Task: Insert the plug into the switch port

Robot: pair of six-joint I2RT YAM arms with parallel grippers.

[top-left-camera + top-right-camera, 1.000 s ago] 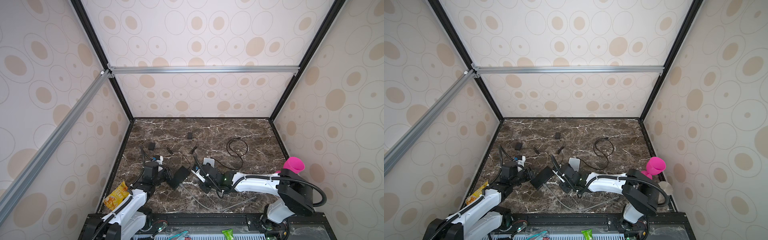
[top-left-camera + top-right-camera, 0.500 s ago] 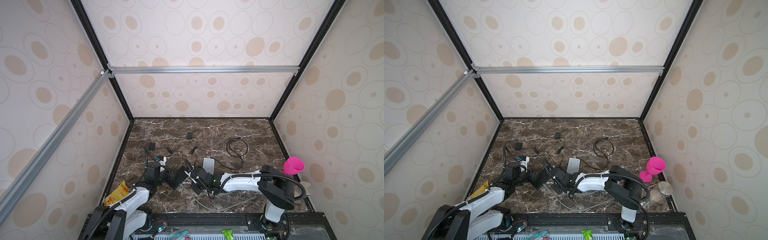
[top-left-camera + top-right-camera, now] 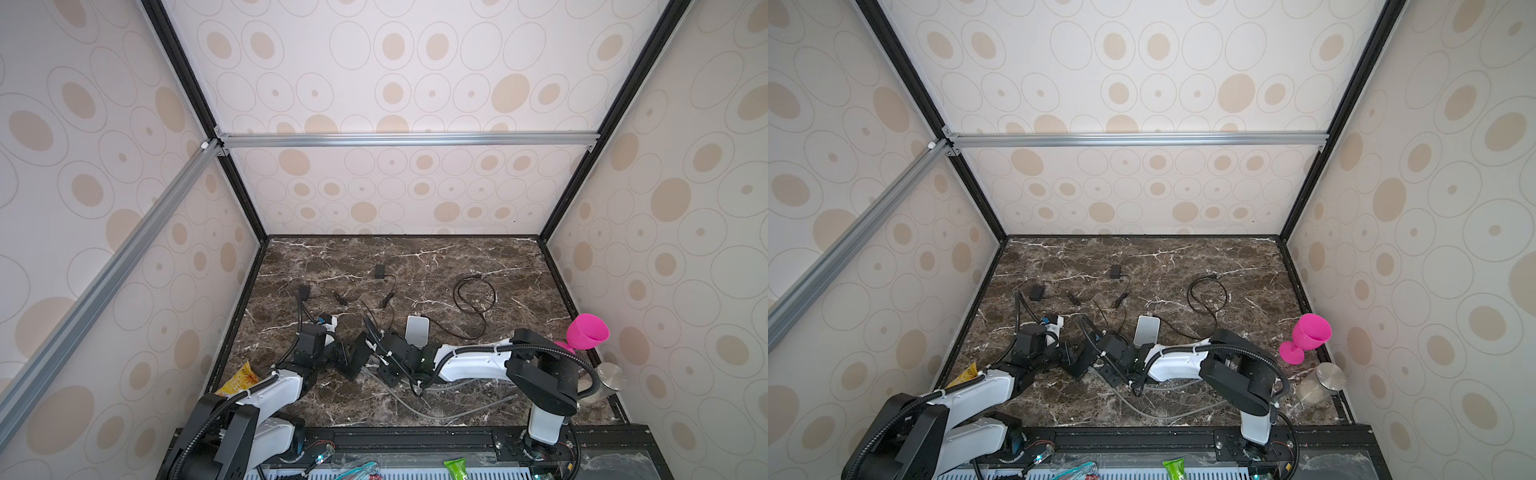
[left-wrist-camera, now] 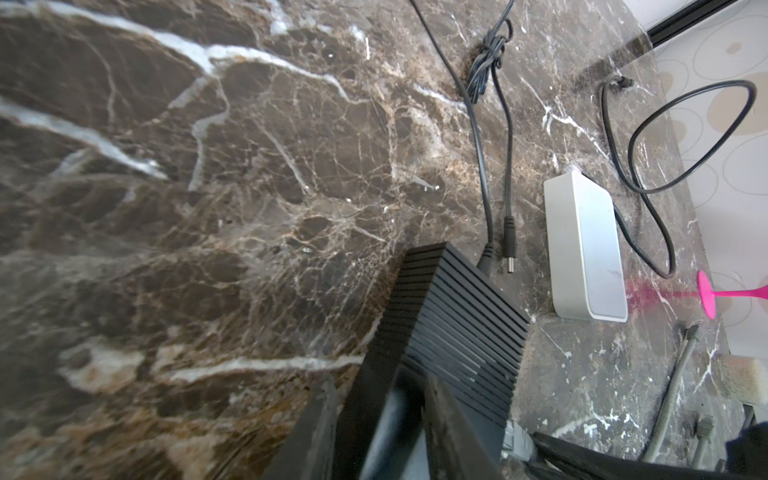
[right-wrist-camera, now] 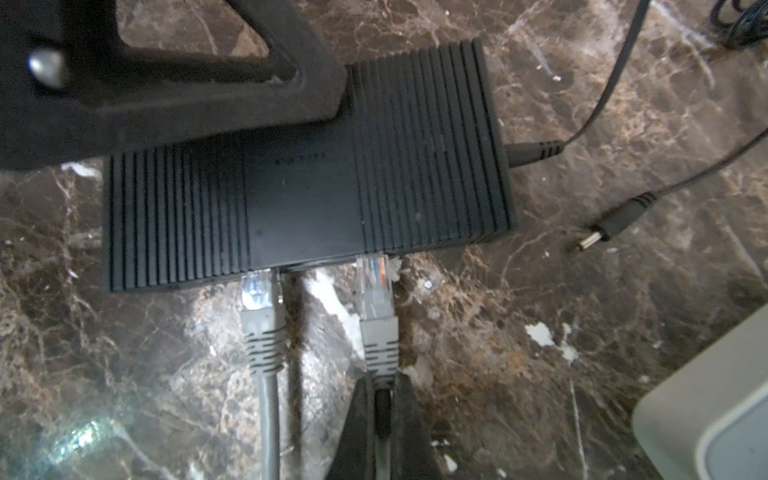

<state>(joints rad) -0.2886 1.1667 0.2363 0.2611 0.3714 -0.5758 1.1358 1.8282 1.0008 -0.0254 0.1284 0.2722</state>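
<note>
- Grip: my right gripper pinches the grey boot of the clear network plug, holding it square.
- Its tip sits at a front port of the black ribbed plastic switch; not home, I judge.
- My left gripper clamps the switch's end against sliding.
- Seated grey-booted plug crowds just beside; black barrel plug, white rounded plastic box lie aside.

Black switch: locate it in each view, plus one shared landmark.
Top view: black switch between the two arms.
Top view: black switch between them.
Left wrist: black switch close up, ribbed.
Right wrist: black switch centred, grey plug at its edge.
Landmark: white box beside it.
</note>
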